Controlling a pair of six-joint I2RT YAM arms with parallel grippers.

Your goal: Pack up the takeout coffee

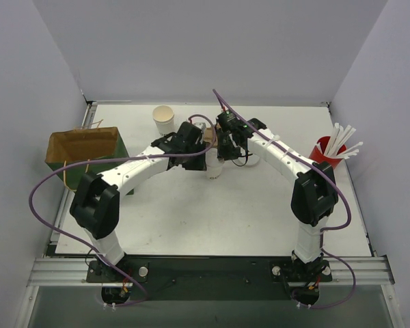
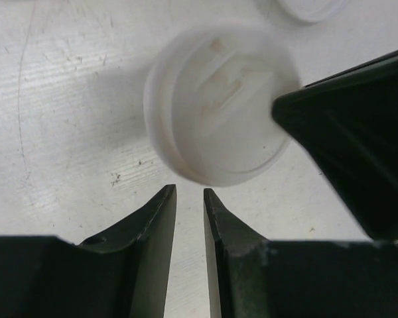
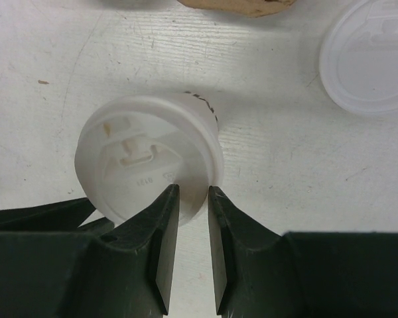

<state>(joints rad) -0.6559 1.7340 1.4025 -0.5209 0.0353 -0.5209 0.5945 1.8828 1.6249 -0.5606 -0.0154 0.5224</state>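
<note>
Lidded cup [image 2: 219,106] blurred in left wrist view; loose lid [image 3: 368,59] cropped at edge

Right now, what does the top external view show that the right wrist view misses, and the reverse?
Only the top external view shows the brown paper bag at the left, the open lidless paper cup at the back, the red cup of straws at the right, and both arms. Only the right wrist view shows the right pincer with its fingers close together at the rim of the lidded cup. Both show that cup standing on the white table, and a loose lid lying flat.
</note>
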